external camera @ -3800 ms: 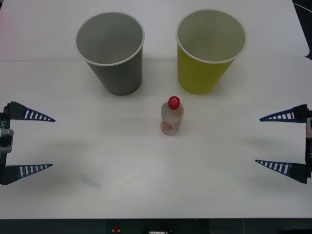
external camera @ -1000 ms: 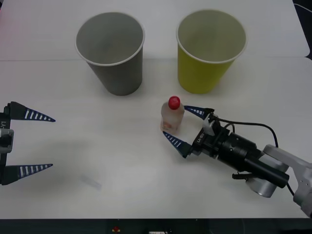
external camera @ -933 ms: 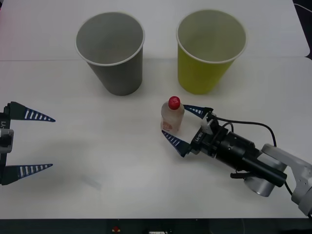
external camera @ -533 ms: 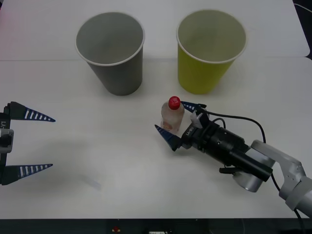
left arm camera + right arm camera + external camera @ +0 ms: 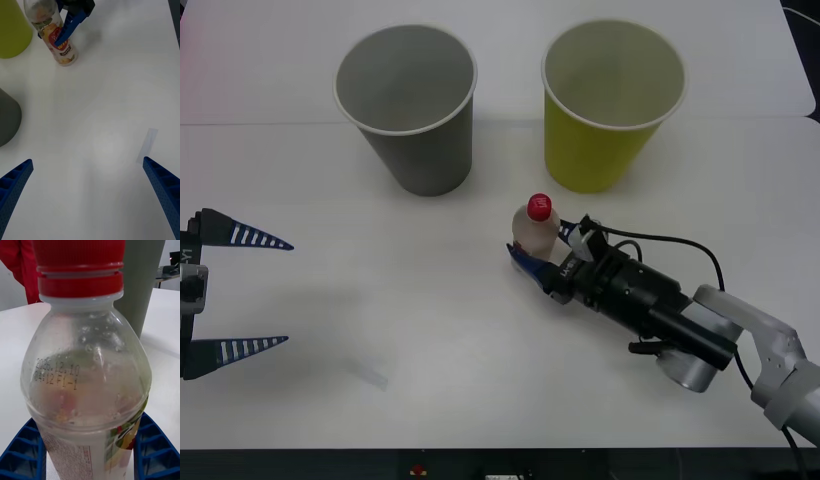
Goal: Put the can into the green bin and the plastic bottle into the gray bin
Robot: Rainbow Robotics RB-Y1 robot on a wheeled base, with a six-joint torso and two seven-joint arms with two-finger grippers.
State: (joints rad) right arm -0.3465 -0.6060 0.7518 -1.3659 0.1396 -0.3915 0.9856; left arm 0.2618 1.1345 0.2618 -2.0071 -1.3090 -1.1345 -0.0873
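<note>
Right tool [image 5: 538,252] advanced from tabletop's right edge, fingers now closed against plastic bottle [image 5: 533,234], left tool [image 5: 240,294] wide open and empty at left edge, gray bin [image 5: 409,108], upright bottle at centre of white tabletop [image 5: 430,330], green bin [image 5: 608,105]
</note>
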